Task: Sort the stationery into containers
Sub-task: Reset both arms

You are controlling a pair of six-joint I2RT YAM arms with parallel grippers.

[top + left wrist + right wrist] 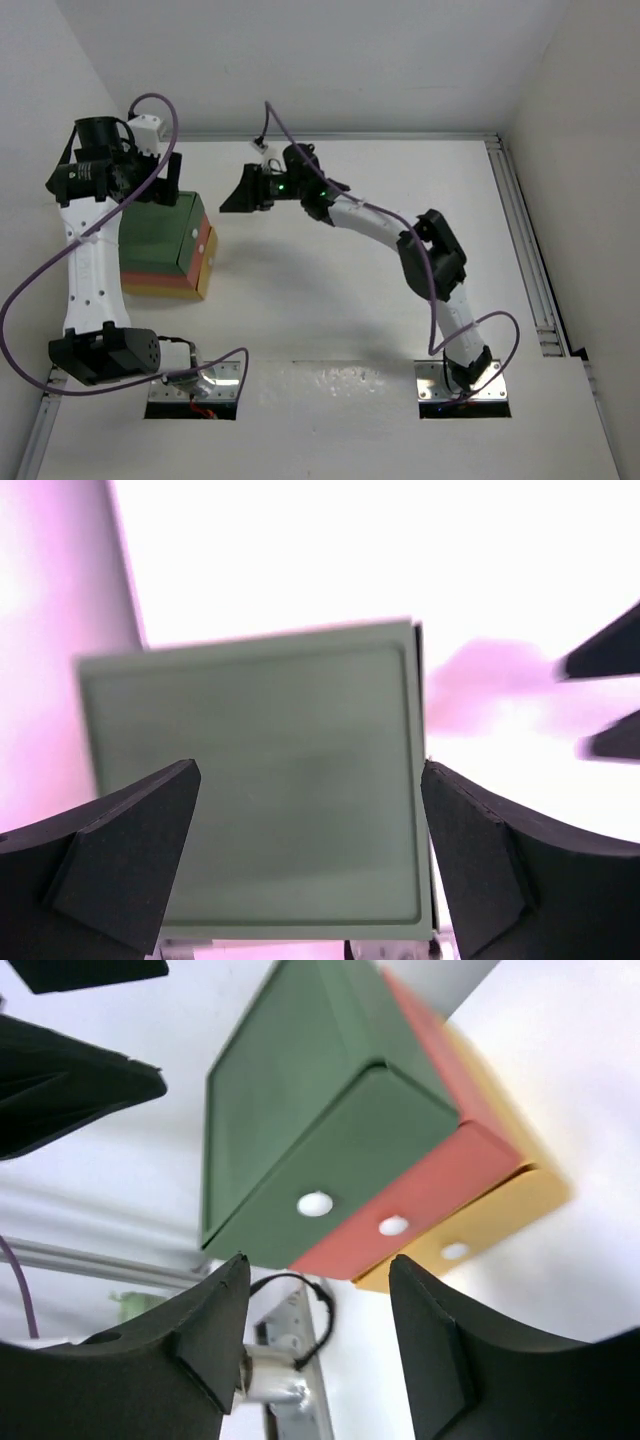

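Well, your left gripper (310, 772) hovered over the green container (152, 232), jaws apart and empty; your right gripper (320, 1265), jaws likewise apart, sat at its two o'clock.

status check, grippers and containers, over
Left gripper open, empty, over green container. Right gripper open, empty, facing the stack, not touching. Green stacked on red container and yellow container; no pens in view. Nothing blocking.

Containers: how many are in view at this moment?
3, stacked at the left of the table: the green box on top, the red box beneath it, the yellow box at the bottom. Their insides are hidden.
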